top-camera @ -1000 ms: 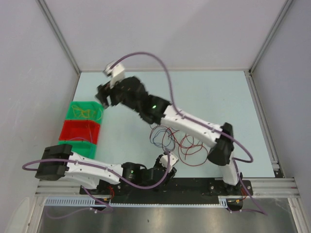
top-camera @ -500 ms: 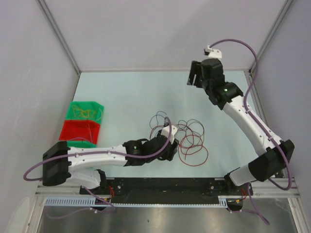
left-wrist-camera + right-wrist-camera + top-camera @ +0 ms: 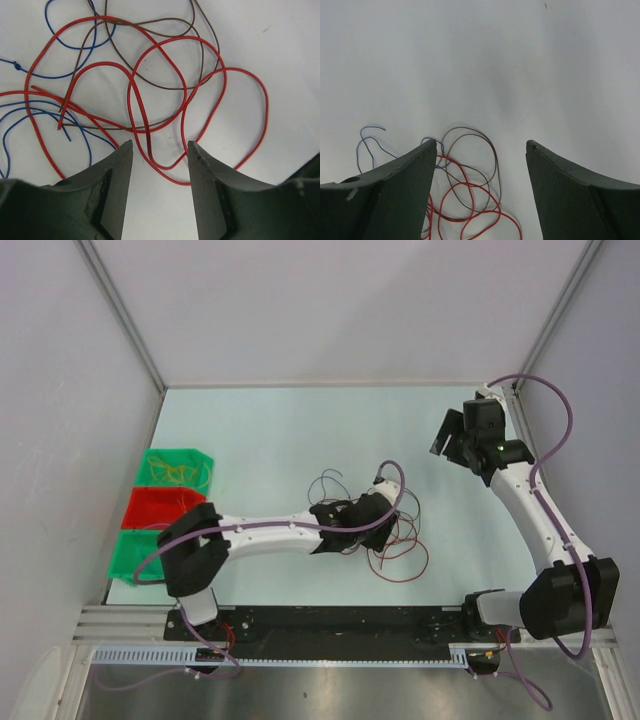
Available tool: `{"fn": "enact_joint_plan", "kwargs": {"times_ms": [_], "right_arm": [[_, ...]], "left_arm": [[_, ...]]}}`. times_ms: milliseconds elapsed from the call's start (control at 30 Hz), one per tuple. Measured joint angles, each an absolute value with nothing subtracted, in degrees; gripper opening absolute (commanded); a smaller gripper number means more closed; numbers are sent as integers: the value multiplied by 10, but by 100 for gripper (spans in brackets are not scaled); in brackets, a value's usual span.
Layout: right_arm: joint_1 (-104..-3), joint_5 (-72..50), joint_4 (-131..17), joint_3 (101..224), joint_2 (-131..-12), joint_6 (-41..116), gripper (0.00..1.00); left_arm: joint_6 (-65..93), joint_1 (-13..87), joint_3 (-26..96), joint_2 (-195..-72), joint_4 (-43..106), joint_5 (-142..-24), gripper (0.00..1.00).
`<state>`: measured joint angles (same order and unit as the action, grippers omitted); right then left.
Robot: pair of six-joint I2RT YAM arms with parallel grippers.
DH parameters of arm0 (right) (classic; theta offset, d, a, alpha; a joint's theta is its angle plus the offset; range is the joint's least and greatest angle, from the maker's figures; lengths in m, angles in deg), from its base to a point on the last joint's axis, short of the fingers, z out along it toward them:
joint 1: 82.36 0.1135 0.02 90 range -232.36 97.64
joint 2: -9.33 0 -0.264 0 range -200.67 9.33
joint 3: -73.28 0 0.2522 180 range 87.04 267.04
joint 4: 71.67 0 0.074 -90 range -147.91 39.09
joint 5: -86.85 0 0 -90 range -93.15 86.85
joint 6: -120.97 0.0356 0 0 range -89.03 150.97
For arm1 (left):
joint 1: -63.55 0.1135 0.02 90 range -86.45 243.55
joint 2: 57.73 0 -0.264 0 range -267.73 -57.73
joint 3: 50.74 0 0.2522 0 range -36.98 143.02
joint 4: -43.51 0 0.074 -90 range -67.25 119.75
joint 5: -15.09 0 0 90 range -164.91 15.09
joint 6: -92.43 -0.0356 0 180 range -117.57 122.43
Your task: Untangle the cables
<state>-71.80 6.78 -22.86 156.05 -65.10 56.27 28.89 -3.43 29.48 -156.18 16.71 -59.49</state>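
No legible brands, labels or writing anywhere.

Cables [image 3: 385, 530]: thin, smooth, curly wires in red, brown and blue, heaped in overlapping loops at mid-table [image 3: 280, 430], slightly near of centre; pale, matte, flat surface beneath.

Left gripper [image 3: 160, 150]: dark, dull, wedge-shaped fingers [image 3: 117, 175], moderately parted, low over the heap; one red loop crossing the gap between the tips, nothing clamped. In the overhead view, reaching rightward from the near-left corner, over the tangle [image 3: 375, 515].

Right gripper [image 3: 481, 150]: same dark tapered fingers [image 3: 405, 180], spread wide, empty, raised above the table with the tangle visible below; in the overhead view, well apart from the cables near the far-right corner [image 3: 452, 435].

Bins [image 3: 165, 505]: translucent green and red compartments in a row at the left edge; fine yellowish strands in the far green one.
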Motion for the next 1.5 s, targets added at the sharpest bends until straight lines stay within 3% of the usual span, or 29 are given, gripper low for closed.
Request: {"fn": "enact_joint_plan", "kwargs": {"times_ms": [133, 233, 267, 467, 733, 1133, 1333, 1500], "right_arm": [[-739, 38, -224, 1528, -650, 564, 74], [-742, 20, -226, 1514, -644, 565, 72], [-742, 14, -227, 1509, -641, 567, 72], [-738, -26, -245, 1470, -624, 588, 71], [-681, -52, -277, 1402, -607, 631, 70], [-593, -54, -314, 1390, -621, 672, 70], [-593, -69, -324, 1386, -605, 661, 70], [-590, -126, -367, 1357, -523, 639, 70]], "left_arm": [[291, -33, 316, -1604, 151, -597, 42], [298, -28, 332, -1624, 141, -597, 17], [299, -26, 335, -1627, 140, -597, 0], [302, -15, 385, -1628, 83, -579, 1], [275, 19, 567, -1594, -52, -554, 0], [192, 82, 962, -1522, -140, -547, 0], [169, 104, 902, -1422, -93, -546, 0], [169, 112, 821, -1388, -63, -547, 0]]}}
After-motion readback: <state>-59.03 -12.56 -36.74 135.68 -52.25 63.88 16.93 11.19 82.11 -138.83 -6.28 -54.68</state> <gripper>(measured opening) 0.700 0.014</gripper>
